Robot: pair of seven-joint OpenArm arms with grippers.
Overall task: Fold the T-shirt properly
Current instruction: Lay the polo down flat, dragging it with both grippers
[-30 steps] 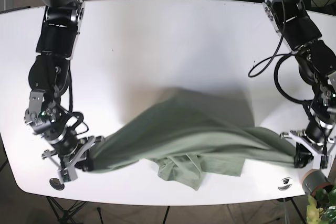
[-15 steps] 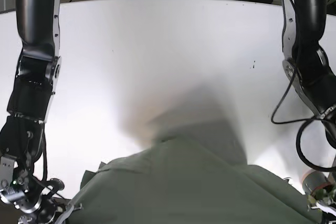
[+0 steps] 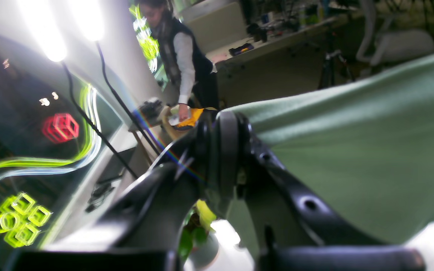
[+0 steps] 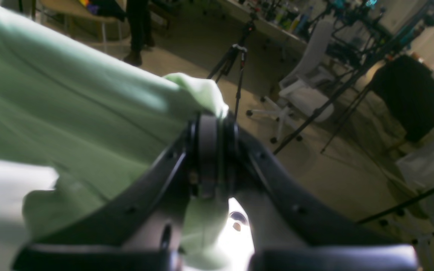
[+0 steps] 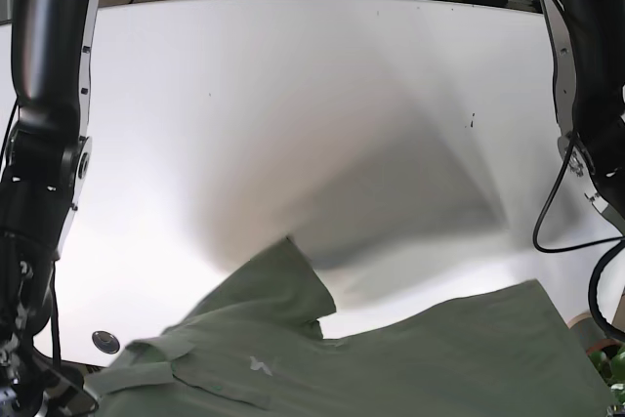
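T-shirt spread in base view, wrist views show each gripper clamped

One green T-shirt hangs above one white table. Two grippers pinch it (left gripper, right gripper); one person stands beyond the table.

The T-shirt has been lifted higher off the table.
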